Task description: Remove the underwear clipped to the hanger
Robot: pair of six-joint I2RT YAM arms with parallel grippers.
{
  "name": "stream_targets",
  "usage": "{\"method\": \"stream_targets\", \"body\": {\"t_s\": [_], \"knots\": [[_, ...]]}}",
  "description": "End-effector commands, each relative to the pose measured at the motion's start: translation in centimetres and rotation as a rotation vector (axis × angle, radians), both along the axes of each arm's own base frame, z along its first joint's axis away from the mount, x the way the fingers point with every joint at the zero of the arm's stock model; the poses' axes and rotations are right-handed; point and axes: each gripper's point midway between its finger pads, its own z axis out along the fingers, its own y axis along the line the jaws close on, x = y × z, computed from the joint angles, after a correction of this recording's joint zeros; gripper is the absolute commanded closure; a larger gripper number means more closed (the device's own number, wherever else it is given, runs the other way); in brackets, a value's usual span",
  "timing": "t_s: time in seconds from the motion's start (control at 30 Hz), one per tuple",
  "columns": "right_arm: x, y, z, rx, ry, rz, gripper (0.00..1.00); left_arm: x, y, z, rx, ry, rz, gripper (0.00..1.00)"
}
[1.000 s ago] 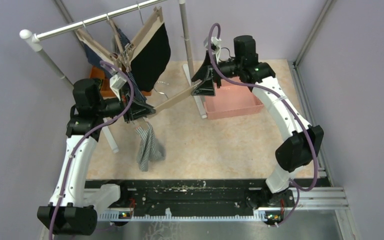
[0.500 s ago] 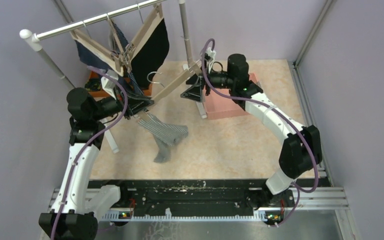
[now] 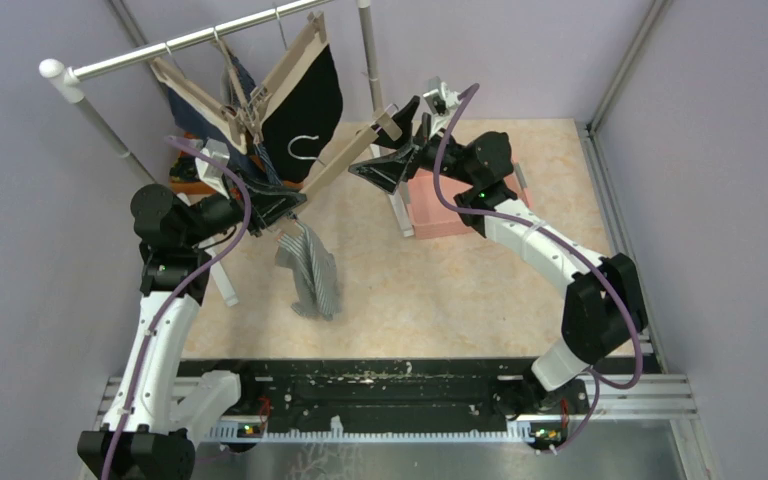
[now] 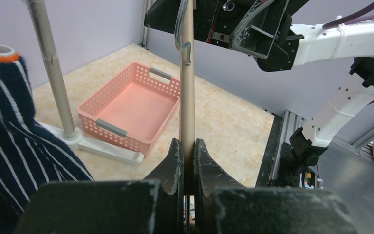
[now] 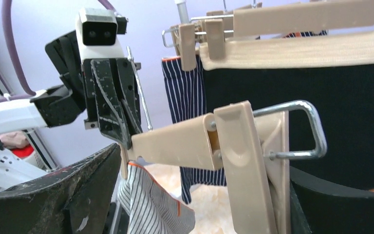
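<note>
The left gripper is clamped narrowly on the left end of a beige hanger. Grey striped underwear hangs from that end, just below the gripper and above the floor. The right gripper stands wide, its fingers on either side of the hanger's right-end clip. Black underwear and navy-striped underwear hang clipped on the far-left rail. A pink basket sits far right.
</note>
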Motion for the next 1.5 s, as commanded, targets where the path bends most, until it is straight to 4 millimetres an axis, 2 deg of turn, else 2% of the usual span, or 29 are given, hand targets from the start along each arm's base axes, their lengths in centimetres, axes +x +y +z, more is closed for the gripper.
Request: {"method": "stream_targets", "body": {"t_s": [0.0,0.13,0.17,0.27,0.33,0.4,0.43,0.47,0.5,0.57,0.6,0.67,0.73,0.8,0.9,0.97,1.2,1.27,1.47], "knots": [[-1.1,0.9,3.6,0.110,-0.068,0.058,0.10,-0.3,-0.2,1.4,-0.031,-0.053,-0.006,1.00],[-1.2,1.5,4.2,0.138,-0.062,0.100,0.12,-0.4,-0.3,1.4,-0.056,-0.052,-0.016,1.00],[-0.6,2.0,3.4,0.136,-0.042,0.106,0.14,-0.4,-0.3,1.4,-0.063,-0.052,-0.016,1.00],[-0.5,2.6,3.5,0.145,-0.038,0.115,0.25,-0.4,-0.3,1.3,-0.080,-0.051,-0.017,1.00],[-0.3,3.0,3.5,0.137,-0.033,0.114,0.40,-0.3,-0.3,1.2,-0.093,-0.052,-0.014,1.00],[-0.2,3.3,3.5,0.123,-0.032,0.110,0.62,-0.2,-0.2,1.4,-0.100,-0.065,-0.002,1.00],[-0.1,3.5,3.5,0.113,-0.032,0.105,0.74,-0.1,-0.2,1.5,-0.102,-0.069,0.003,1.00],[0.0,3.7,3.5,0.102,-0.028,0.101,0.97,0.0,-0.1,1.6,-0.104,-0.072,0.007,1.00],[0.2,3.7,3.6,0.098,-0.021,0.089,1.00,-0.1,-0.1,1.7,-0.104,-0.077,0.009,1.00],[-0.2,3.6,3.7,0.097,-0.037,0.097,1.00,0.1,-0.1,1.8,-0.106,-0.076,0.017,1.00],[-0.3,3.5,3.9,0.102,-0.039,0.095,1.00,0.2,0.0,1.9,-0.108,-0.072,0.028,0.95],[-0.6,3.3,4.3,0.111,-0.043,0.095,1.00,0.3,0.0,1.6,-0.105,-0.066,0.029,0.62],[-0.7,3.1,4.8,0.120,-0.044,0.095,1.00,0.2,0.0,1.6,-0.103,-0.061,0.023,0.48],[-0.9,2.9,5.2,0.131,-0.047,0.092,1.00,0.0,-0.1,1.5,-0.092,-0.068,0.015,0.41],[-0.7,2.7,5.4,0.139,-0.046,0.075,1.00,-0.1,0.2,1.4,-0.061,-0.081,0.045,0.39],[-1.2,2.0,6.6,0.152,-0.068,0.046,1.00,0.0,0.5,0.9,-0.033,-0.074,0.073,0.38],[0.2,2.0,5.8,0.150,-0.042,-0.022,1.00,0.3,0.9,-0.9,-0.024,-0.017,0.112,0.37],[0.3,2.0,5.9,0.155,-0.033,-0.022,1.00,0.5,0.8,-2.3,-0.010,0.007,0.100,0.38],[0.3,2.1,6.6,0.159,-0.033,-0.015,1.00,2.1,0.9,-9.1,0.026,0.074,0.130,0.38]]}}
